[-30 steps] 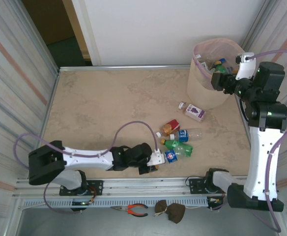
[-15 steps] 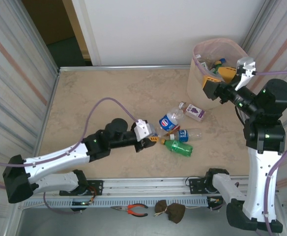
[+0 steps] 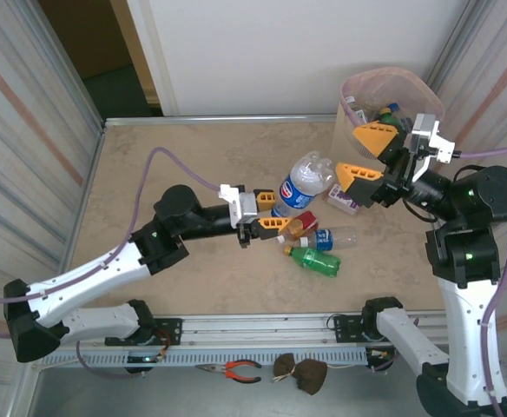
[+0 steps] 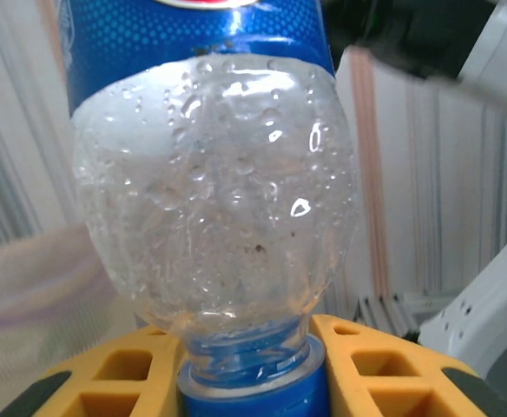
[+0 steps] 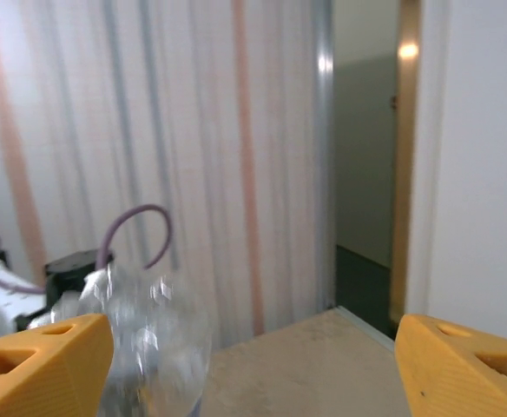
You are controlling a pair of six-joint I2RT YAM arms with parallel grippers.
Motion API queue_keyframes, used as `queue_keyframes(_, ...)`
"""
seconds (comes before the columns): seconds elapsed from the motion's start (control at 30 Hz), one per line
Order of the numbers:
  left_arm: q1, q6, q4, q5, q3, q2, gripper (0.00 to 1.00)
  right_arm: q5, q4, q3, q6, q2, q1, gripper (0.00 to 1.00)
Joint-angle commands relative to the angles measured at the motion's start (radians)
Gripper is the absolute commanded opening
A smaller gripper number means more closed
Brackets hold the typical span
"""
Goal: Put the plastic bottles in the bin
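At mid-table, raised off the surface, the left gripper (image 3: 269,219) is clamped on the blue-capped neck of a clear plastic bottle with blue label (image 3: 304,182). The left wrist view shows its yellow fingers (image 4: 106,378) tight on either side of the cap. The right gripper (image 3: 366,156) has its jaws wide apart and empty. It faces the bottle's far end and sits just in front of the tall beige perforated bin with pink liner (image 3: 391,73).

This looks like a handover. The right gripper should close squarely round the bottle body before the left lets go, then release it well over the rim.

Counts:
- Held: one bottle.
- Lying on the beige stone-look table (image 3: 175,165): four.
  - red-labelled bottle with white cap (image 3: 303,224)
  - clear bottle with blue band (image 3: 333,237)
  - green plastic bottle (image 3: 316,261)
  - purple-labelled bottle with white cap (image 3: 344,198)
- In the bin: several, cannot count them.
- One bin, two grippers.
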Motion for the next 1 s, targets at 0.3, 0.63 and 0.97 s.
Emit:
queue_keyframes(0.3,0.006,-0.068,0.104,0.181,0.178,0.058,0.18,-0.047,0.181,-0.001,-0.008,-0.004,0.306,0.92)
queue_keyframes(0.63,0.0,-0.067,0.125,0.185,0.202,0.088,0.18,-0.017,0.132,0.036,-0.103,0.085,0.451,0.89)
queue_keyframes(0.97,0.0,-0.033,0.125,0.144,0.203,0.089,0.19,0.036,0.093,0.032,-0.162,0.11,0.521,0.68)
